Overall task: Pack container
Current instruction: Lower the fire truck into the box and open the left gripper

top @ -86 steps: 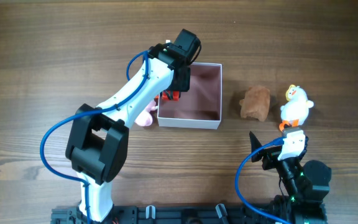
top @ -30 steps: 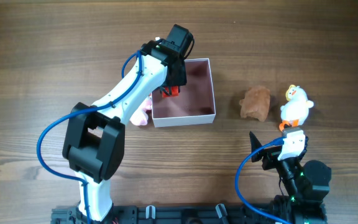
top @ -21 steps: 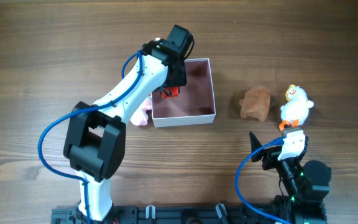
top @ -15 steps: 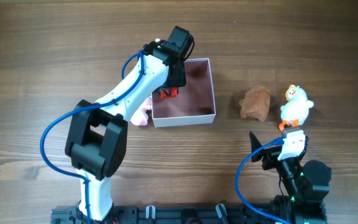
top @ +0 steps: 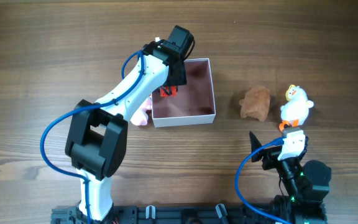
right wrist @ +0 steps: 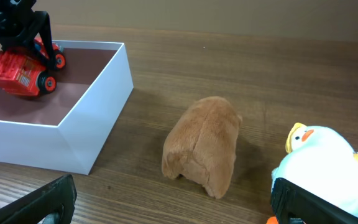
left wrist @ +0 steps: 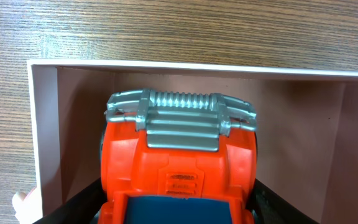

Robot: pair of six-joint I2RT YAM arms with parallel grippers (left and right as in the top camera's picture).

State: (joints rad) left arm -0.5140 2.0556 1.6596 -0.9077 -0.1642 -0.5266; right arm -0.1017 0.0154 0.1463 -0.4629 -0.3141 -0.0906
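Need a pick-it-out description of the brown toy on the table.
Find the white box with the pink inside. Right of it, apart from it, lies the brown toy, before a white bird toy. It alone is plain brown fur, no face showing.

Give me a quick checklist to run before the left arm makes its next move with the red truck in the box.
1. Red truck inside the container walls: ok.
2. Truck sitting flat on the container floor: cannot tell; it looks tilted in the right wrist view.
3. Left gripper released from the truck: cannot tell; its fingers flank the truck.
4. Right gripper open and apart from the container: ok.
5. Brown plush, white duck toy and pink toy packed: not ok; all three lie outside on the table.
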